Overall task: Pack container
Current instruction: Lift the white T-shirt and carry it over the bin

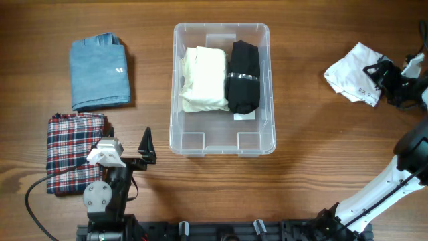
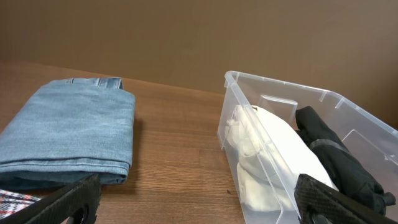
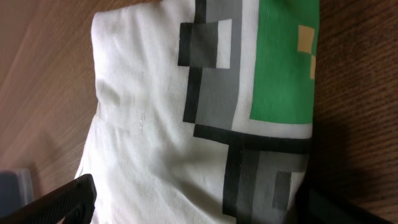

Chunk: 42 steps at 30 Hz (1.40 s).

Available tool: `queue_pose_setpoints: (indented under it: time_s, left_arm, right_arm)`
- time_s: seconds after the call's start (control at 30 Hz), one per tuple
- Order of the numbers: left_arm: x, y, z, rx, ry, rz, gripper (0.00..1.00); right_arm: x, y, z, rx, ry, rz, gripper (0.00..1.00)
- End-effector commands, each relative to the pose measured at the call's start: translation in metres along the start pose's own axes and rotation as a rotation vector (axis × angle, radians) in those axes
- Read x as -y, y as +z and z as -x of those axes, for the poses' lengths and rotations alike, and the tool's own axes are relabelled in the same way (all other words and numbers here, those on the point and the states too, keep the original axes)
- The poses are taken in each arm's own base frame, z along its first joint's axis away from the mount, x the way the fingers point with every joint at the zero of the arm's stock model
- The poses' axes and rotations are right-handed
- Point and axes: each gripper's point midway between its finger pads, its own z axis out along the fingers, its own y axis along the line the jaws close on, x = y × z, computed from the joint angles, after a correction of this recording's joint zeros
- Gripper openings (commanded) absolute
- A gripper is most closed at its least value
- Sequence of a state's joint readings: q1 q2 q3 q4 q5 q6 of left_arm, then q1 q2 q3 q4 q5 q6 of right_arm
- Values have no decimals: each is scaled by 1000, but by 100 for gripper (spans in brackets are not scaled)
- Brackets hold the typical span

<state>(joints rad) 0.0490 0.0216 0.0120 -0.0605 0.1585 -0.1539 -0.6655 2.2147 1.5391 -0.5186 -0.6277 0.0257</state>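
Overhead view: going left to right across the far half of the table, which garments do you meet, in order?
Folded denim garment → cream garment → black garment, both inside the container → white printed T-shirt.

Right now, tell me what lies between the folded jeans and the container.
Only bare wooden table: no object sits between the folded jeans and the container, as the overhead view shows.

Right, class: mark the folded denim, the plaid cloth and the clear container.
folded denim (image 1: 100,73), overhead view, middle of top face
plaid cloth (image 1: 67,144), overhead view, its bare left half
container (image 1: 221,27), overhead view, its far rim
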Motion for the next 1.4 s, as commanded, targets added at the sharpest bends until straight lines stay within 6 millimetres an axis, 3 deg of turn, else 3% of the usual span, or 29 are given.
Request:
queue_pose_setpoints:
  time_s: [0.0, 0.17, 0.47, 0.53, 0.73, 0.9, 1.03, 1.17, 1.37]
  left_arm:
    - [-2, 0, -2, -4, 18, 5, 100]
    - [-2, 0, -2, -4, 18, 5, 100]
    - [-2, 0, -2, -4, 18, 5, 100]
    - [-2, 0, -2, -3, 19, 5, 100]
    - [-2, 0, -2, -4, 18, 5, 100]
    - [-2, 0, -2, -4, 18, 5, 100]
    - [-2, 0, -2, -3, 18, 5, 100]
    - [-2, 0, -2, -3, 18, 5, 100]
    - [-2, 0, -2, -4, 18, 5, 100]
  right_arm:
    - [34, 46, -62, -171, 111, -80, 99]
    - [40, 45, -66, -184, 119, -115, 85]
    - [39, 44, -70, -198, 164, -119, 21]
    - [39, 44, -69, -196, 204, -118, 12]
    - [21, 42, -65, -190, 246, -13, 4]
    - [-23, 29, -45, -159, 245, 241, 4]
    - [-65, -2, -18, -105, 197, 443, 4]
    - [-94, -35, -1, -49, 126, 486, 4]
    - [-149, -103, 22, 65, -21, 537, 4]
